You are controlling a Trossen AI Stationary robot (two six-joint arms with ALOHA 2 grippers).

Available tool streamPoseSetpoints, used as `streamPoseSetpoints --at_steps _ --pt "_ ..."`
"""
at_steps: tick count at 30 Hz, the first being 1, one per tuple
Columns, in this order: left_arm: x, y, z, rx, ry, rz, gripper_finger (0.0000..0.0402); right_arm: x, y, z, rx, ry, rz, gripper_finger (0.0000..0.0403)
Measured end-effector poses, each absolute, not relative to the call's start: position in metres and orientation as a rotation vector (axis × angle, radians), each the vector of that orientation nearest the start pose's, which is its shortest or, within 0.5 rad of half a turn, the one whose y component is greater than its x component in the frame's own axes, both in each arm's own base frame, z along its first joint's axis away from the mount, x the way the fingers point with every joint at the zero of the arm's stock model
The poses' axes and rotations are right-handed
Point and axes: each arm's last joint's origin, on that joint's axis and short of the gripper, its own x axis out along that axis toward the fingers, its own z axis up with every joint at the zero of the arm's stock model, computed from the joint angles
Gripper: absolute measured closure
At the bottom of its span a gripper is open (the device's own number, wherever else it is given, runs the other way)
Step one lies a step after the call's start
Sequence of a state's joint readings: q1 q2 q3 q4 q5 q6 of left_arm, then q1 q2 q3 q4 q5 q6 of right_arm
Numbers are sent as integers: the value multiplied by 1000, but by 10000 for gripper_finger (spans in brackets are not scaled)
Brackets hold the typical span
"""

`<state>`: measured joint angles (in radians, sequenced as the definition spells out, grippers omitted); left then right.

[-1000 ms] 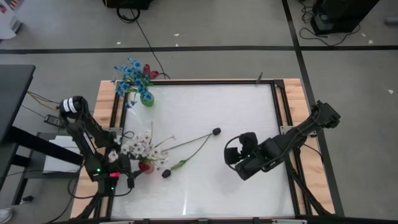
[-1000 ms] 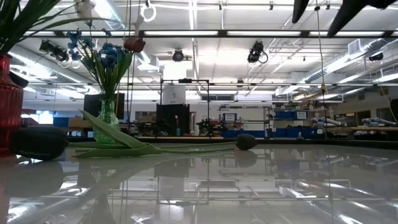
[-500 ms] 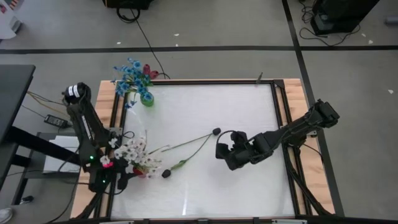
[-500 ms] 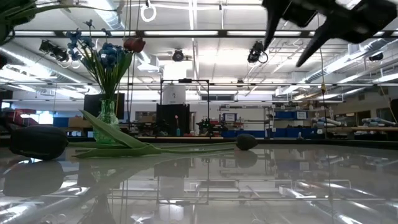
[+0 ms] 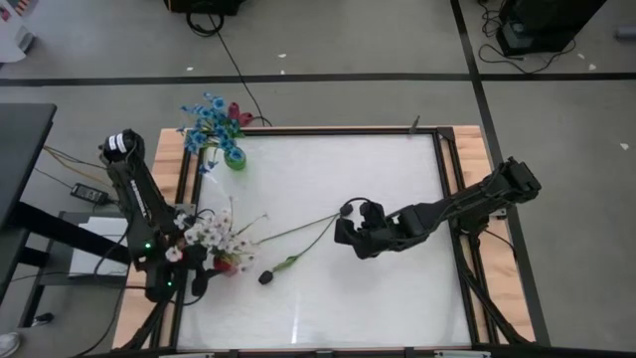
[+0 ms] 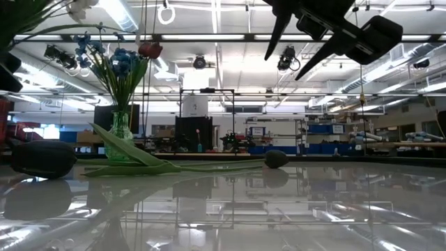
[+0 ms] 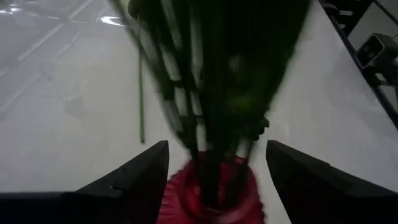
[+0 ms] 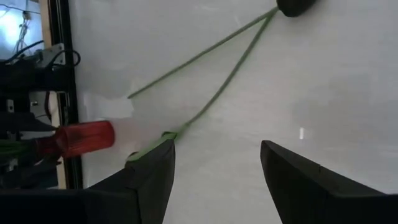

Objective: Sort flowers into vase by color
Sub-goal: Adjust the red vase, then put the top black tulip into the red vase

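While the high view is showing the spread right gripper (image 5: pixel 347 227) hovering beside two dark-headed flowers (image 5: pixel 298 242), the left wrist view alone is revealing the left gripper (image 7: pixel 216 171) gaping around the red vase (image 7: pixel 211 193); glossy white table (image 5: pixel 388 288); workshop behind.

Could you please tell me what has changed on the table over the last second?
The right claw, open, moved leftward across the table until it hangs near one dark flower head of the two loose stems. The left claw stayed near the table's left edge behind the red vase, fingers open around it. The blue flowers, their green vase and both loose stems stayed put.
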<state>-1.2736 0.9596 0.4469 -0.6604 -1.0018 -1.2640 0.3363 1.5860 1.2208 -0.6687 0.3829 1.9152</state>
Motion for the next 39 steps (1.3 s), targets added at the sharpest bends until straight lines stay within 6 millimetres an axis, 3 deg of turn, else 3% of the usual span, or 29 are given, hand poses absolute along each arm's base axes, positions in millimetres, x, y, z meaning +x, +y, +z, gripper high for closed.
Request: streamPoseSetpoints --at_steps 13,21,26,32,39 --pt "62 -128 183 -160 660 10 129 310 89 255 1372 548 -907 158" --pt "59 -121 209 -114 676 20 129 312 83 255 1377 538 -920 158" --pt "55 -118 225 -101 815 -26 129 316 77 250 1381 535 -944 158" --pt "48 -112 244 -97 1027 -51 129 342 69 220 1331 629 -901 158" --pt "39 -110 257 -336 1253 51 136 364 44 181 1363 708 -952 163"
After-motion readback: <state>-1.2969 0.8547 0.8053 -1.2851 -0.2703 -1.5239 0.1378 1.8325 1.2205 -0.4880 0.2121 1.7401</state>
